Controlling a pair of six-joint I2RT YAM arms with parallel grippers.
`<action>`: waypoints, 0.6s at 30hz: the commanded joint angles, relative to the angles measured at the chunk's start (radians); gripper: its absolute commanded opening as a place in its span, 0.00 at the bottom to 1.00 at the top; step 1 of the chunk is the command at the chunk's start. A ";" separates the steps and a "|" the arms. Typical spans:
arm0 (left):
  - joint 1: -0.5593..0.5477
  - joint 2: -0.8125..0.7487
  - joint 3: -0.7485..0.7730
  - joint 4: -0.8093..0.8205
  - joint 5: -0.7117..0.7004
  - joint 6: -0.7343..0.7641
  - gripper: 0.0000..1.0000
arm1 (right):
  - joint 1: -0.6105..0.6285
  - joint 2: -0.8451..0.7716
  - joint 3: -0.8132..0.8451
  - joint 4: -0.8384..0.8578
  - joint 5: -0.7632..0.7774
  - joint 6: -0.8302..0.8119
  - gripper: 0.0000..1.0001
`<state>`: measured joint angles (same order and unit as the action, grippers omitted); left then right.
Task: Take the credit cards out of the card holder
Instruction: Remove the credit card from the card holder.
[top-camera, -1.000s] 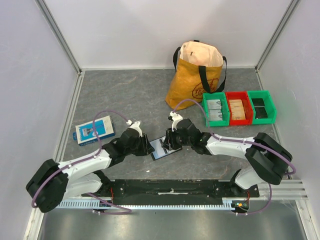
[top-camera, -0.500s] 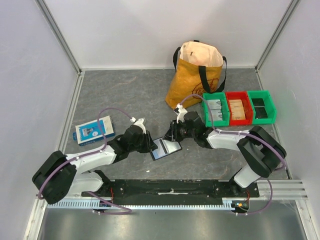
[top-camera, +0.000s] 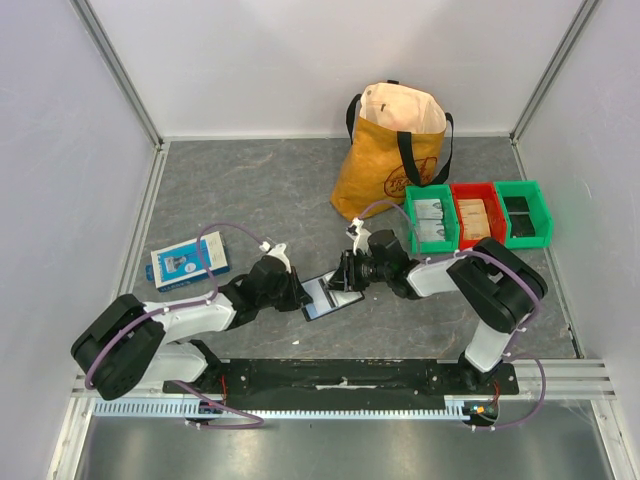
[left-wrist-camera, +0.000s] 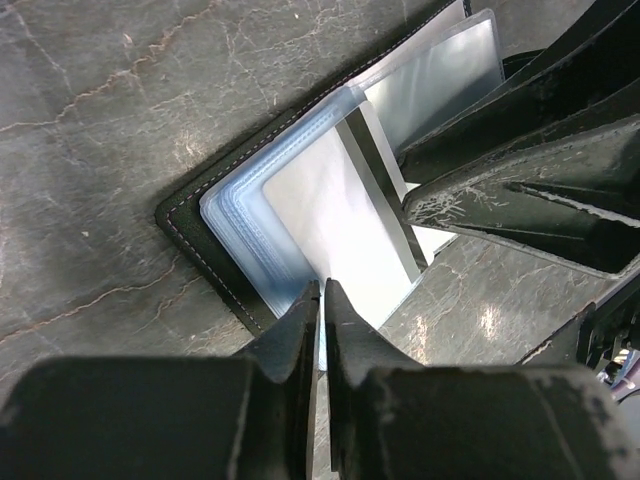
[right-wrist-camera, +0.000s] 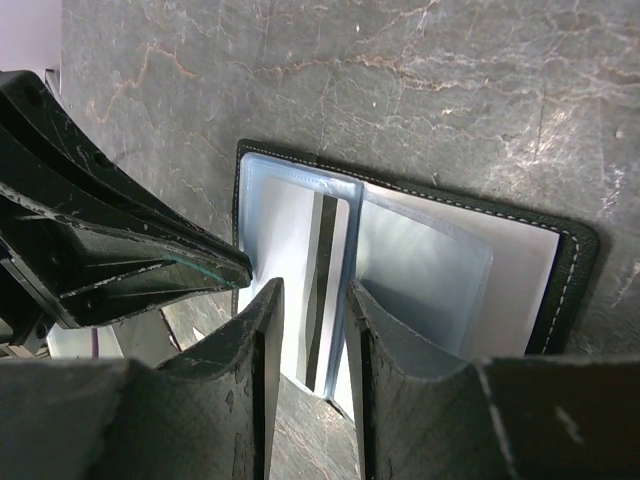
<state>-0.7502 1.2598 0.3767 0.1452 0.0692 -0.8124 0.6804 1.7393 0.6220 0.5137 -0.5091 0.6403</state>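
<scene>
The card holder (top-camera: 331, 296) lay open on the table, near the middle, between the two arms. The left gripper (left-wrist-camera: 322, 298) had its fingers pressed almost together on the near edge of a pale credit card (left-wrist-camera: 345, 215) with a dark stripe. The card appeared to stick partway out of the clear plastic sleeves (left-wrist-camera: 245, 215). The right gripper (right-wrist-camera: 308, 292) stood part-spread, tips down astride the holder's middle fold, apparently pinning it and pinching nothing.

The card looked light, thin, stiff and slick, so a hold on its bare edge, clear of the sleeve, would likely serve best. The sleeves seemed soft and might cling or lift with it. The holder looked light enough to drag along unless held down.

The table (top-camera: 250, 190) was dark grey, marbled and slightly glossy, walled by white panels. A tan tote bag (top-camera: 395, 145) stood at the back, just right of centre, green and red bins (top-camera: 476, 186) just beside it, and a blue-and-white box (top-camera: 188, 260) lay to the left.
</scene>
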 joint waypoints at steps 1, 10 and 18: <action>0.000 0.012 -0.019 0.022 -0.006 -0.033 0.10 | -0.002 0.023 -0.019 0.081 -0.040 0.015 0.37; 0.002 0.021 -0.022 0.011 -0.005 -0.036 0.04 | -0.021 0.066 -0.059 0.206 -0.108 0.071 0.26; 0.009 0.003 -0.028 -0.004 -0.003 -0.027 0.02 | -0.084 0.098 -0.102 0.342 -0.177 0.130 0.00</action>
<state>-0.7471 1.2694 0.3687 0.1654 0.0807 -0.8299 0.6231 1.8244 0.5407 0.7502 -0.6334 0.7425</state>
